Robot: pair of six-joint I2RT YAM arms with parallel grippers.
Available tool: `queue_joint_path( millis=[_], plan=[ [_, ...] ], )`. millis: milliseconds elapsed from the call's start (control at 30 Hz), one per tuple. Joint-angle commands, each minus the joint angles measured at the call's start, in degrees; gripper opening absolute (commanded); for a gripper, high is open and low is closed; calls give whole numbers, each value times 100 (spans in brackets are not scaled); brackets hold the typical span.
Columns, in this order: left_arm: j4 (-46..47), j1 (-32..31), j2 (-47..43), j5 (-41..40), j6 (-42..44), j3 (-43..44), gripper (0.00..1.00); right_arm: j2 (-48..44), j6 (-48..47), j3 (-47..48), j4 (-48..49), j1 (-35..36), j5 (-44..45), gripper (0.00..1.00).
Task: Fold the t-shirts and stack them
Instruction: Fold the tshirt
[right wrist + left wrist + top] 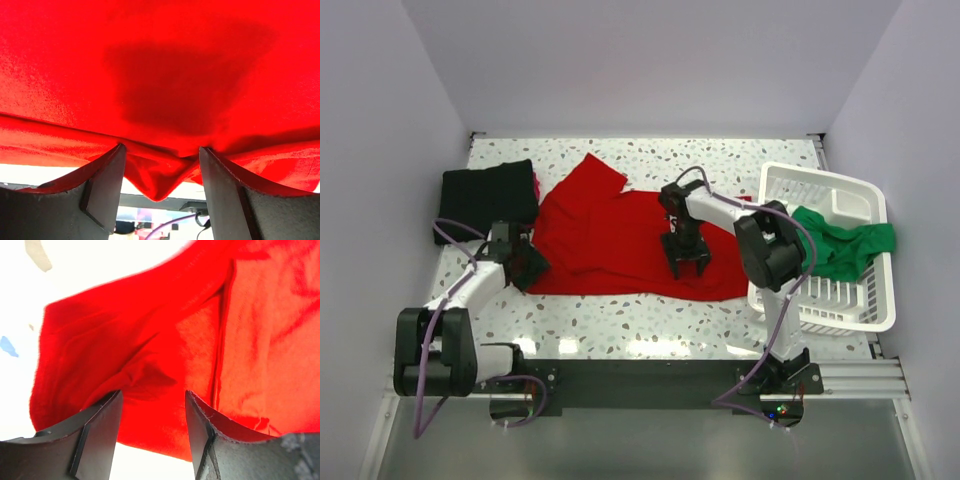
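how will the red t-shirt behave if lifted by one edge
Probably floppy: the red t-shirt lies wrinkled and bunches into folds at the left hand. Likely light thin cloth, so it should sag rather than hold shape.

The red t-shirt (610, 240), black t-shirt (485, 195) and green t-shirt (845, 250) are all plain. The basket (825, 312) is white, the table (620, 322) white with grey speckles.
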Motion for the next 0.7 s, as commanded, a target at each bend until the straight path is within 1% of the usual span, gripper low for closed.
queue_joint_path(
  millis=[0,100,200,500,667],
  plan=[
    [-510,273,9,-436,147,-195,58,-90,29,-219,181,263,-133,63],
    [-625,624,-44,-542,375,-213,58,-81,3,-176,137,422,-177,63],
    [-660,1124,-158,-638,682,-239,58,-81,2,-62,58,650,-185,64],
    [-590,1539,26,-726,973,-72,59,-265,2,334,-206,879,-370,64],
    [-642,1539,-26,-832,1263,383,59,-643,204,624,-591,844,296,66]
  ],
)
